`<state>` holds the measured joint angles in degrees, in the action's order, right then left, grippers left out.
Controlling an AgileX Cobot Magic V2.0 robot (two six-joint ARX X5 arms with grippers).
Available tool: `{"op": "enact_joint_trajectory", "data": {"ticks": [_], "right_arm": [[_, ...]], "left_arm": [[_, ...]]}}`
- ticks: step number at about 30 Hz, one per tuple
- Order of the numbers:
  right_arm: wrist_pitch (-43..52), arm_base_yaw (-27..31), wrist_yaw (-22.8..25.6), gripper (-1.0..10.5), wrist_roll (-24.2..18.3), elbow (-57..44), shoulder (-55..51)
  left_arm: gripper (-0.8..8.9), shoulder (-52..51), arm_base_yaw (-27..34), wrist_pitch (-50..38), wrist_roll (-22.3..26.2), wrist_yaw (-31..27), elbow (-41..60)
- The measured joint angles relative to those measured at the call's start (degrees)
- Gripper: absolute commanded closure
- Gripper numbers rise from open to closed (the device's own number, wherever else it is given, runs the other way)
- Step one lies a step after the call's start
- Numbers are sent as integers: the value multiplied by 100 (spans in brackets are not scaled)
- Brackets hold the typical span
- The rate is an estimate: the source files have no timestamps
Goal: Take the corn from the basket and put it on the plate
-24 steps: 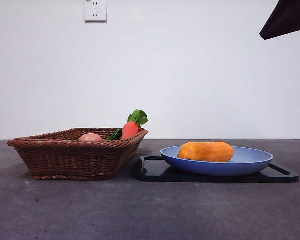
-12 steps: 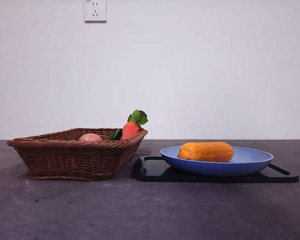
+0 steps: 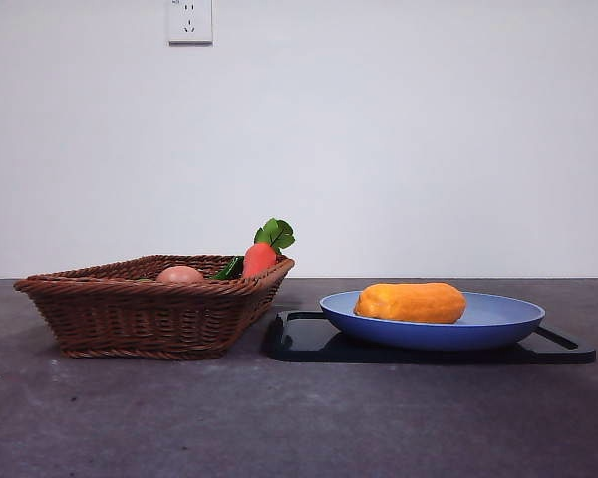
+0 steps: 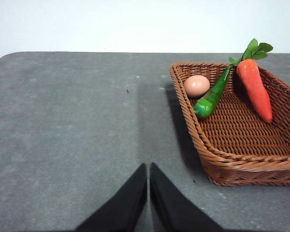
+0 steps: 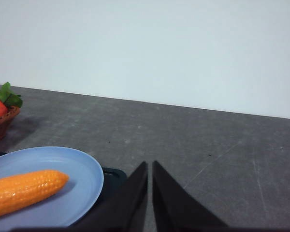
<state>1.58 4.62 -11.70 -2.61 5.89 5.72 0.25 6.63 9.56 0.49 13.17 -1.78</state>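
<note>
The orange-yellow corn [image 3: 411, 302] lies on the light-blue plate [image 3: 498, 321], also seen in the right wrist view as corn [image 5: 24, 190] on the plate [image 5: 82, 171]. The brown wicker basket [image 3: 130, 304] stands to the plate's left and holds no corn; the left wrist view shows the basket [image 4: 241, 145] too. My right gripper [image 5: 150, 166] is shut and empty, off to the side of the plate. My left gripper [image 4: 148, 169] is shut and empty, over bare table beside the basket. Neither arm shows in the front view.
A carrot [image 4: 255, 89], a green pepper [image 4: 210, 96] and a small peach-coloured egg [image 4: 196, 85] lie in the basket. The plate rests on a flat black tray [image 3: 304, 339]. Grey table [image 3: 279, 418] spreads in front of both, with a white wall behind.
The dark arm tip at the front view's top right corner a second ago has gone out of view. The corn, plate and basket have not moved.
</note>
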Motion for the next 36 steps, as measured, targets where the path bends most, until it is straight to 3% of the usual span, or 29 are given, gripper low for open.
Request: {"op": "enact_joint_trajectory", "data": {"ticks": [5,14,36], "right_arm": [[-11,0,-2,944,96,-468,-352],[-1064,0,2,944,197,-496,-538],[-1060,0,-15,944,354,-496,-538]], "left_arm": [[805,0,0,0,0,0,0],[805,0,0,-2,0,0,0],[805,0,0,-2,0,0,0]]}}
